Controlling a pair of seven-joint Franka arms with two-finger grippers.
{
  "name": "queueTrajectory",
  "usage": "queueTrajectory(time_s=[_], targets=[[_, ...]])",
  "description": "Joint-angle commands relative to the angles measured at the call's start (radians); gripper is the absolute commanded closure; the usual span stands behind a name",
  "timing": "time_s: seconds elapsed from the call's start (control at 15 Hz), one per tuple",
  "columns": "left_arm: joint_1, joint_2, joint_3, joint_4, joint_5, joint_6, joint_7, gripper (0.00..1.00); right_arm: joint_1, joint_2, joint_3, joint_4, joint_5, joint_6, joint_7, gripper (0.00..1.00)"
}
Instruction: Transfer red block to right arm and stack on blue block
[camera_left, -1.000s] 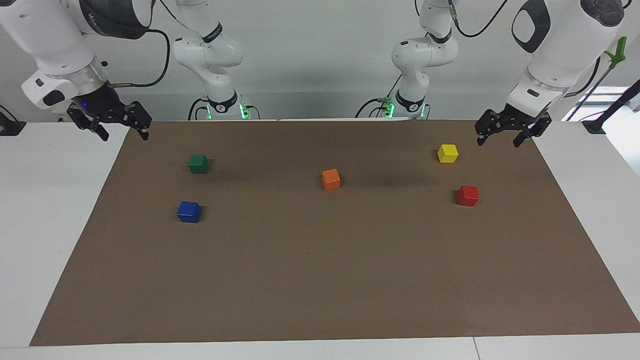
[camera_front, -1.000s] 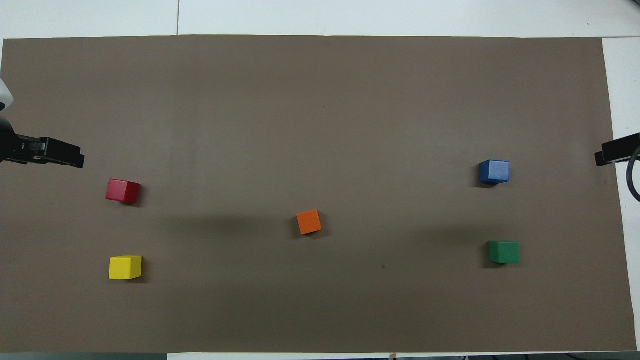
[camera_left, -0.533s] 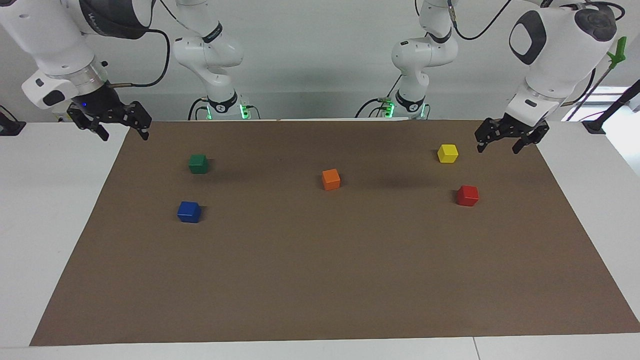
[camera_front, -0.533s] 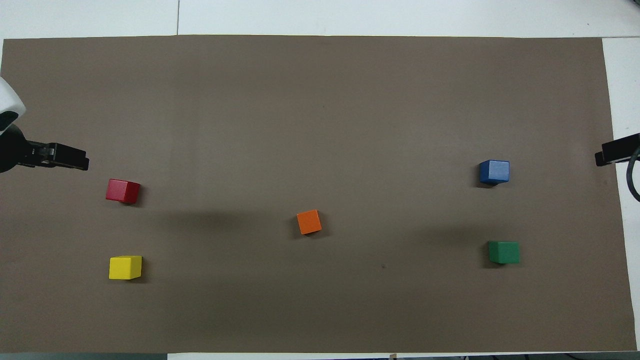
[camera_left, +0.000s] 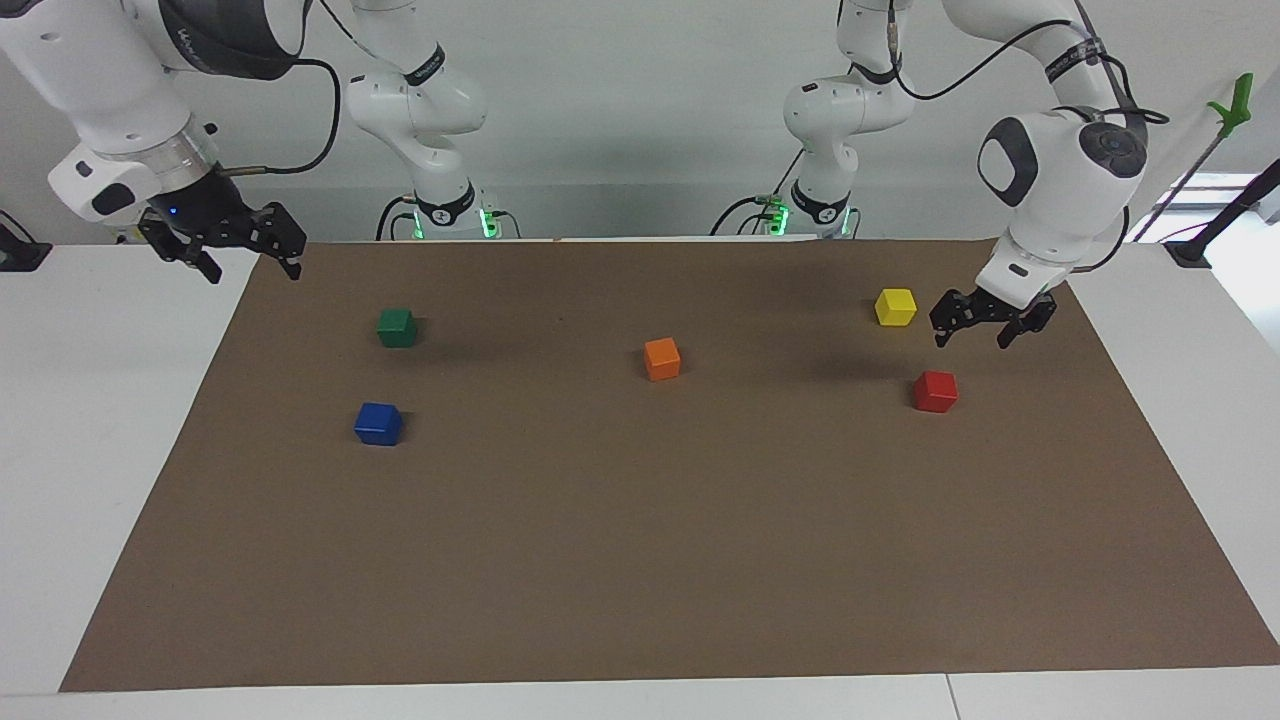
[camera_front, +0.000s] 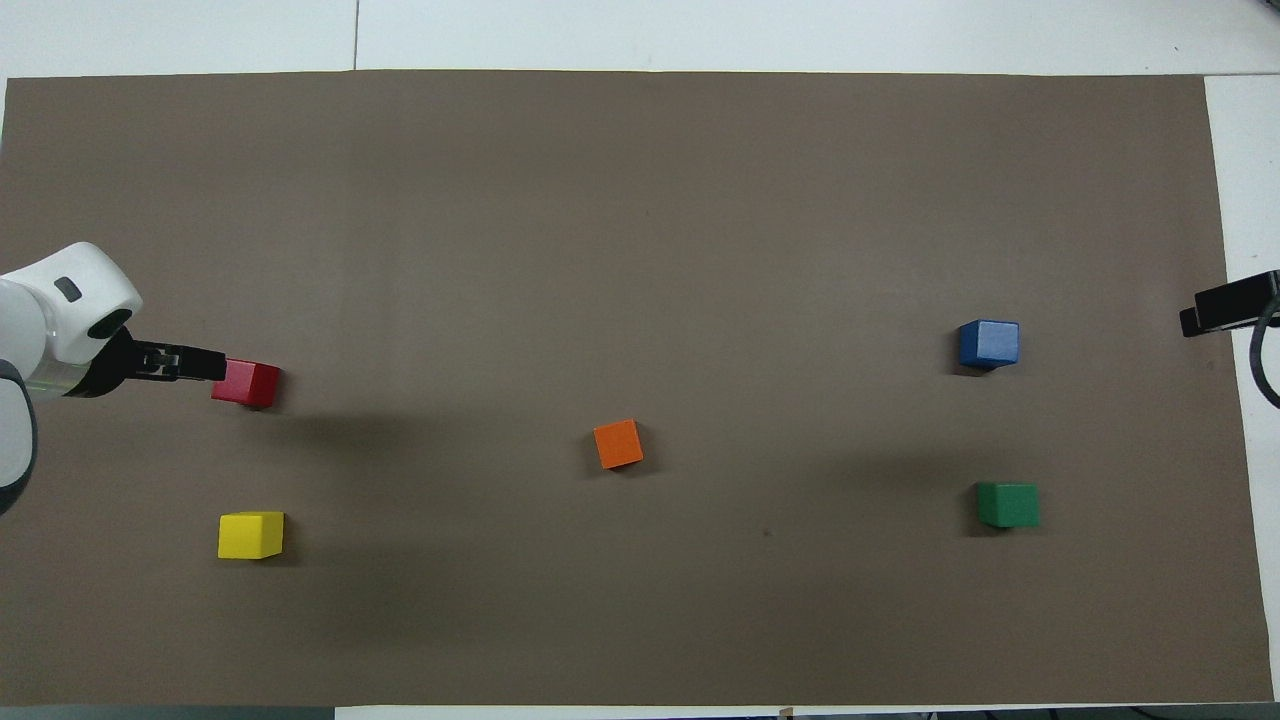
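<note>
The red block (camera_left: 935, 391) sits flat on the brown mat (camera_left: 640, 560) near the left arm's end of the counter (camera_left: 100, 420), untouched. A yellow block (camera_left: 895, 307) lies nearer to the robots at that same end. The left gripper (camera_left: 970, 338) hangs in the air over the mat close by the red block, its jaws open and holding nothing (from overhead its tip just overlaps the red block's edge, yet the facing view shows it raised and apart).

An orange block (camera_left: 662, 359) rests around the middle of the mat. Toward the right arm's end, the blue block (camera_left: 378, 423) stands alone with nothing on top, and a green block (camera_left: 397, 327) lies nearer to the robots than it.

The right arm (camera_left: 110, 90) waits at its own end, and the right gripper (camera_left: 248, 268) is up over the middle of the mat's edge there, where the mat meets the bare white counter. Its jaws are open and empty too.
</note>
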Motion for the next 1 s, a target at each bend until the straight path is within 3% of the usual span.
queueTrajectory(time_s=[0.0, 0.4, 0.73, 0.93], targets=[[0.009, 0.012, -0.006, -0.085, 0.01, 0.109, 0.022, 0.0, -0.062, -0.043, 0.003, -0.097, 0.12, 0.058, -0.076, 0.0], [0.011, 0.075, -0.006, -0.14, 0.012, 0.216, 0.066, 0.0, -0.128, -0.061, 0.003, -0.238, 0.436, 0.127, -0.26, 0.0], [0.015, 0.115, -0.006, -0.142, 0.01, 0.261, 0.096, 0.0, -0.209, -0.066, 0.003, -0.397, 0.757, 0.115, -0.477, 0.0], [0.021, 0.14, -0.006, -0.143, 0.01, 0.282, 0.108, 0.0, -0.208, -0.066, 0.003, -0.46, 0.921, 0.081, -0.495, 0.0]])
